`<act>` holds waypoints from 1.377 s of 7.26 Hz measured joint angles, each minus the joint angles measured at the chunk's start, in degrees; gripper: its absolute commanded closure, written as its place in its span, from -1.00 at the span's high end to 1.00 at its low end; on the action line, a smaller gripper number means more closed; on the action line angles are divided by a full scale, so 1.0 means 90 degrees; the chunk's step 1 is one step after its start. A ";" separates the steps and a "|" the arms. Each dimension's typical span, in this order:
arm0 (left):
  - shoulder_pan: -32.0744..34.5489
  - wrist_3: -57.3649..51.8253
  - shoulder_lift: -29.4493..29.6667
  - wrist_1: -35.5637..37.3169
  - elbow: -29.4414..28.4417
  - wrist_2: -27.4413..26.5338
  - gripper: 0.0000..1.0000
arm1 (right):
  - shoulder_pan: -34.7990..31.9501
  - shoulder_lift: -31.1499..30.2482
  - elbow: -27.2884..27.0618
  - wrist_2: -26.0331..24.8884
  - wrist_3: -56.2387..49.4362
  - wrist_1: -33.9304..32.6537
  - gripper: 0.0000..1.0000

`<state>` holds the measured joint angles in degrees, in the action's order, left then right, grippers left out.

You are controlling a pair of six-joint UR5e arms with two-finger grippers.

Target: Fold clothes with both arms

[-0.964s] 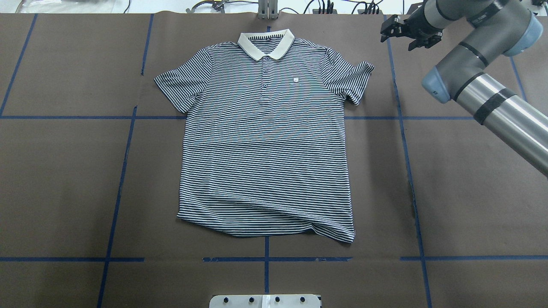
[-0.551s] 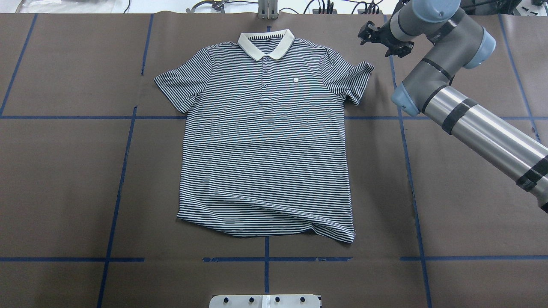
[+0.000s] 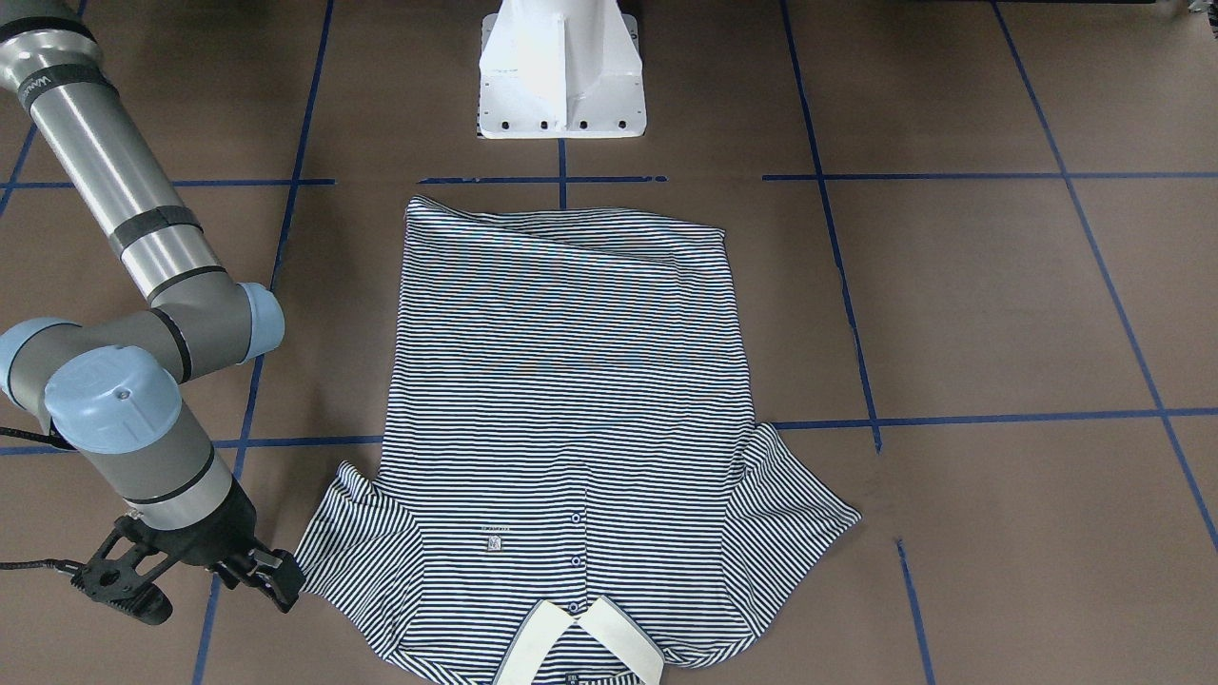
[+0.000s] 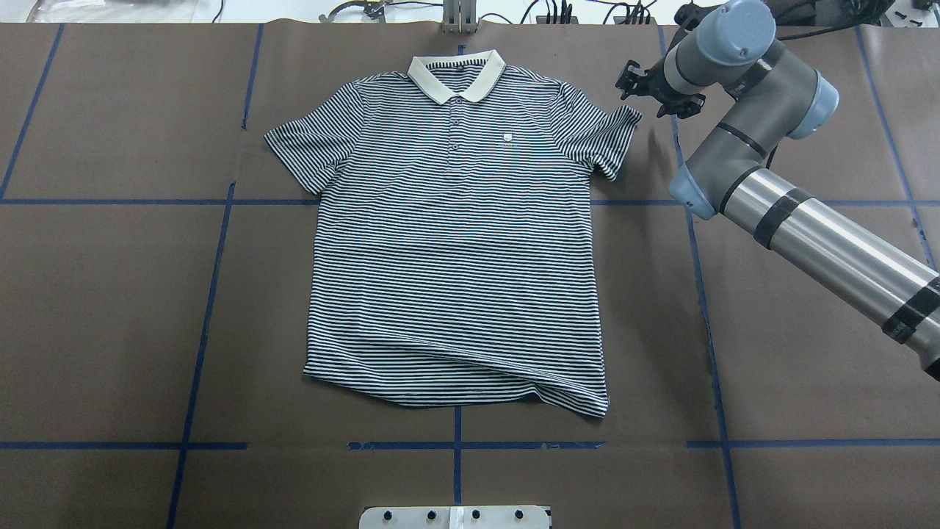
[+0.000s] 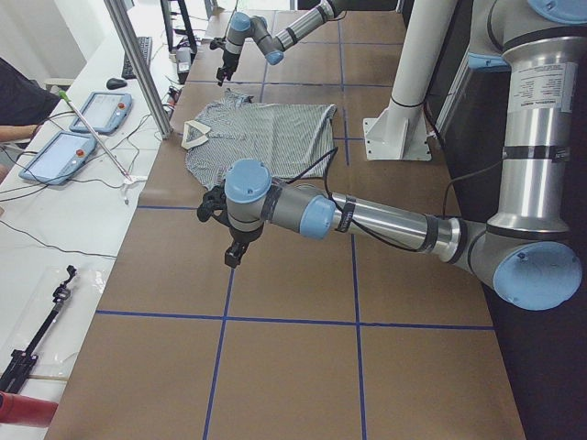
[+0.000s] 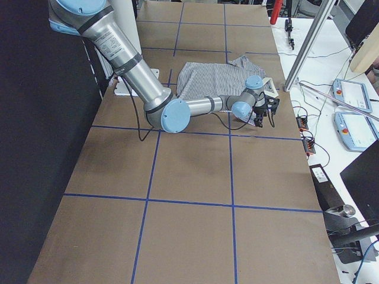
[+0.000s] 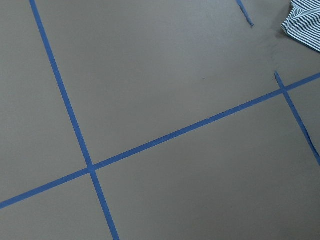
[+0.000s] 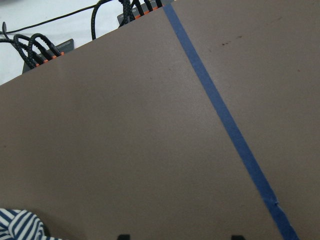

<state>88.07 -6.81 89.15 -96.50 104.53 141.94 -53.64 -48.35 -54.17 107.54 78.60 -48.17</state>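
Observation:
The striped polo shirt (image 4: 455,242) lies flat and face up on the brown table, cream collar (image 4: 457,76) at the far side. It also shows in the front-facing view (image 3: 561,400). My right gripper (image 4: 653,94) is open and empty, low over the table just beside the shirt's left sleeve (image 4: 606,136). In the front-facing view the right gripper (image 3: 202,592) has its fingers spread, one fingertip (image 3: 276,578) close to the sleeve edge. The right wrist view shows the sleeve tip (image 8: 20,226) at the bottom left. My left gripper (image 5: 235,249) shows only in the exterior left view, well off the shirt; I cannot tell its state.
The white pedestal base (image 3: 561,76) stands at the near table edge behind the shirt's hem. Blue tape lines (image 4: 198,323) cross the brown cover. Cables (image 4: 558,11) lie along the far edge. Tablets (image 5: 83,119) sit on a side table.
My right arm has swung left and come down, bringing the open gripper from beyond the blue line to just beside the shirt's left sleeve. The shirt has not moved.

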 measured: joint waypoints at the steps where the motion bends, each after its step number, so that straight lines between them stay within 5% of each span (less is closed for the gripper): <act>1: 0.0000 0.0003 -0.0002 0.0000 0.0048 0.0000 1.00 | 0.0028 -0.0005 0.0047 -0.0003 0.0002 0.0000 -0.13; 2: 0.0000 0.0004 -0.0003 0.0000 0.0066 0.0000 1.00 | 0.0048 -0.0008 0.0093 -0.0004 0.0000 -0.0002 -0.54; 4: 0.0000 -0.0002 -0.0025 -0.0001 0.0068 0.0000 1.00 | 0.0071 0.0006 0.0161 -0.0005 -0.0004 -0.0008 -0.95; 8: 0.0000 -0.0028 -0.0089 -0.0001 0.0038 0.0000 1.00 | 0.0105 0.0032 0.0118 0.0008 -0.0027 -0.0001 -1.00; 10: 0.0000 -0.0025 -0.0097 -0.0001 0.0042 0.0002 1.00 | 0.0077 -0.0179 -0.0339 0.0047 -0.0023 -0.0006 0.71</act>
<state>88.07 -7.04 88.28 -96.50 104.90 141.96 -52.96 -49.96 -57.23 107.96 78.39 -48.22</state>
